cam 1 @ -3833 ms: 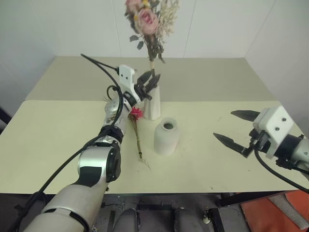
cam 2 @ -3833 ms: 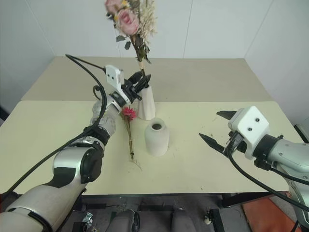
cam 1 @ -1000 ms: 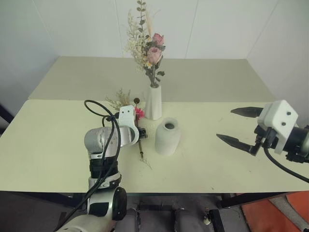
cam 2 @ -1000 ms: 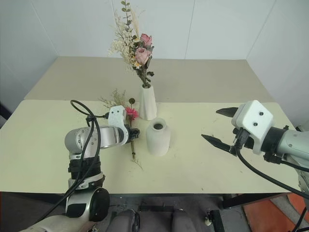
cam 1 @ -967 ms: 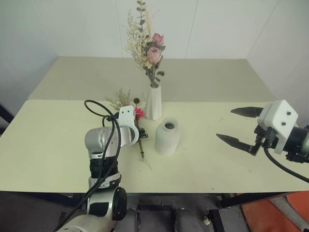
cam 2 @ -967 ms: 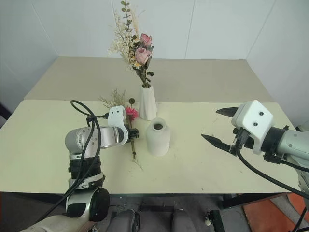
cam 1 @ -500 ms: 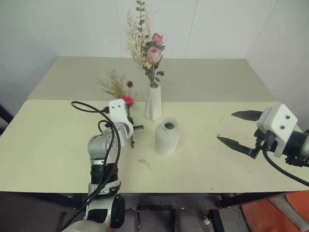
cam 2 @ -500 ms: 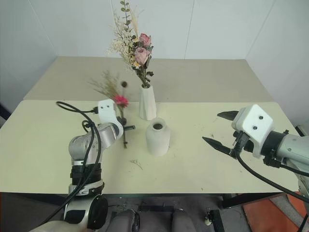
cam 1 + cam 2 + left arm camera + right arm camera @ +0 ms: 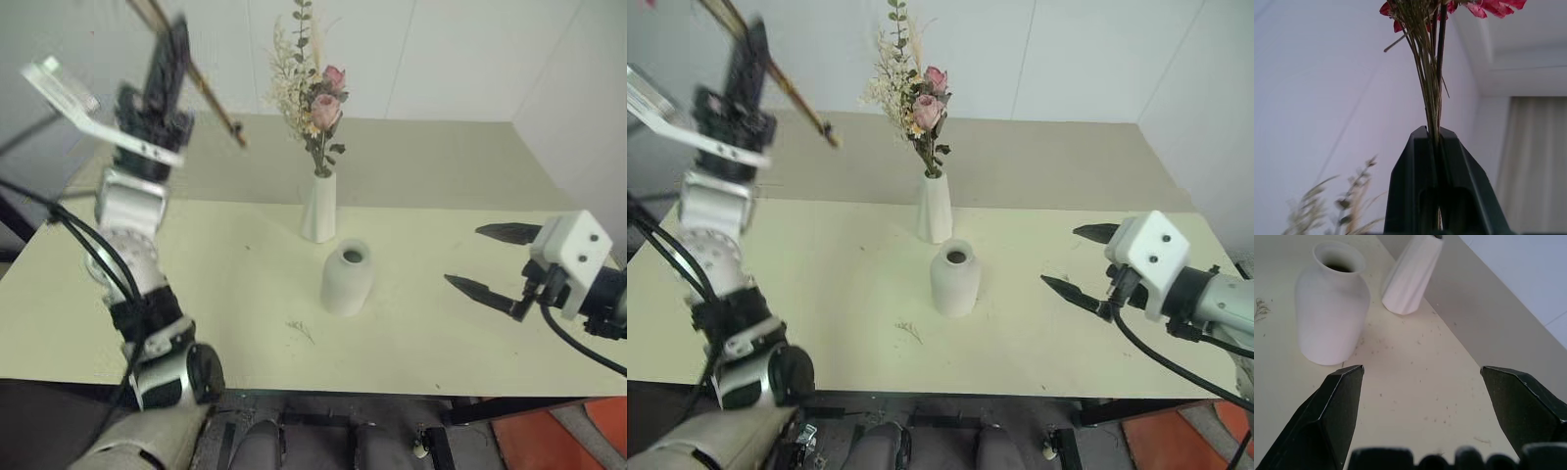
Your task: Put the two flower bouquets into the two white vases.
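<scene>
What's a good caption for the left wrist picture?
Left gripper shut on the magenta daisy bouquet, its stems rising from the closed jaws.

The surface (image 9: 470, 333) lies bare and open on the left and across the front. Two obstacles stand near its middle: the tall slim vase (image 9: 319, 207) holding the pink rose bouquet (image 9: 313, 103), whose sprigs spread high above it, and just in front, the shorter rounded vase (image 9: 348, 278), its mouth open with free air above. The two vases stand close but apart. The right tool (image 9: 487, 262) hovers, fingers spread, over the right side, well apart from both vases.
</scene>
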`<state>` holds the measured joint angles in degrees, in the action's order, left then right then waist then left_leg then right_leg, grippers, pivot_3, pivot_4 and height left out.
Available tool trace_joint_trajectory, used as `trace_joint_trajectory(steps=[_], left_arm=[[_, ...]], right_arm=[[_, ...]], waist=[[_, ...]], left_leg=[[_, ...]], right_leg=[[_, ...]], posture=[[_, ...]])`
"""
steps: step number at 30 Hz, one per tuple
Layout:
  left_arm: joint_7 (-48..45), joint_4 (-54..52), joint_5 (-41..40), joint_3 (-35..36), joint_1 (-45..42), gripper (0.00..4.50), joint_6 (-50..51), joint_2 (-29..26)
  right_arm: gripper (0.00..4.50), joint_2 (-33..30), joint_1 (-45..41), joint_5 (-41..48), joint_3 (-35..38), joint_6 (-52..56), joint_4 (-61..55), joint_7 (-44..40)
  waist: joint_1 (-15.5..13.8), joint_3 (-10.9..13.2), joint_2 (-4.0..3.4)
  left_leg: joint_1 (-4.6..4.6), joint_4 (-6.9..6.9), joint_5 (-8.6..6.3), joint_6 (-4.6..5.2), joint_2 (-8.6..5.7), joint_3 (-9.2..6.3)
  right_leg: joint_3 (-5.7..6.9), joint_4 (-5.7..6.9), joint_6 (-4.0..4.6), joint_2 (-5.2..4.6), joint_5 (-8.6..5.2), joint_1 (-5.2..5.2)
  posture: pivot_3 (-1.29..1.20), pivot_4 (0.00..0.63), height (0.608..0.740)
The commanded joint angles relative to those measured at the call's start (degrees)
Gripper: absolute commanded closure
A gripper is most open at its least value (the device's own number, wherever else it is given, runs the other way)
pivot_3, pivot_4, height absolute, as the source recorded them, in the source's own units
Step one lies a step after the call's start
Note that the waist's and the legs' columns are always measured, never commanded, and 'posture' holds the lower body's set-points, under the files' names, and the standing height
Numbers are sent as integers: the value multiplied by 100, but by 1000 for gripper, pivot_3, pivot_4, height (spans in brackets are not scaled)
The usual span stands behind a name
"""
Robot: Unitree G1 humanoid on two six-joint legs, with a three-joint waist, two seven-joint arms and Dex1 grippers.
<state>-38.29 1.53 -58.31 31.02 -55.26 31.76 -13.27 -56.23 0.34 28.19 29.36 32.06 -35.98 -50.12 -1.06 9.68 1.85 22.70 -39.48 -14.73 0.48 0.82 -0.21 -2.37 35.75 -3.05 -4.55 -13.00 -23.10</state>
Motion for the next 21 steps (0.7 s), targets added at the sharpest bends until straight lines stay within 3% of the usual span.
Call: trace_joint_trajectory(steps=[1,8,16,21], left_arm=[[-890,1042,-174,-287,-382,4459,116,-94],[-2562,2523,412,-1308,-1006,4459,272,-45],[-3934,2780,1649,-2560,-914,4459,-449,19],[-4160,3005,1987,-2682,-906,4459,-769,54]], right_arm=[[0,-90,206,287,728,197,-144,-243],[0,128,943,536,1720,498,-615,-327],[0,597,1604,686,2189,777,-1399,81],[0,657,1811,683,2288,791,-1562,233]], waist=[[27,-1,-1],[71,2,3],[104,2,3],[111,2,3]], left_leg=[[-2,0,0,0,0,0],[6,1,0,1,3,-2],[8,9,-1,2,3,-1],[8,9,-1,2,4,1]], right_leg=[[-1,4,0,1,0,0],[-2,1,0,6,0,-7],[-9,1,-2,7,-2,-14],[-11,1,-2,7,-2,-14]], posture=[[0,150,740],[0,150,740],[0,150,740],[0,150,740]])
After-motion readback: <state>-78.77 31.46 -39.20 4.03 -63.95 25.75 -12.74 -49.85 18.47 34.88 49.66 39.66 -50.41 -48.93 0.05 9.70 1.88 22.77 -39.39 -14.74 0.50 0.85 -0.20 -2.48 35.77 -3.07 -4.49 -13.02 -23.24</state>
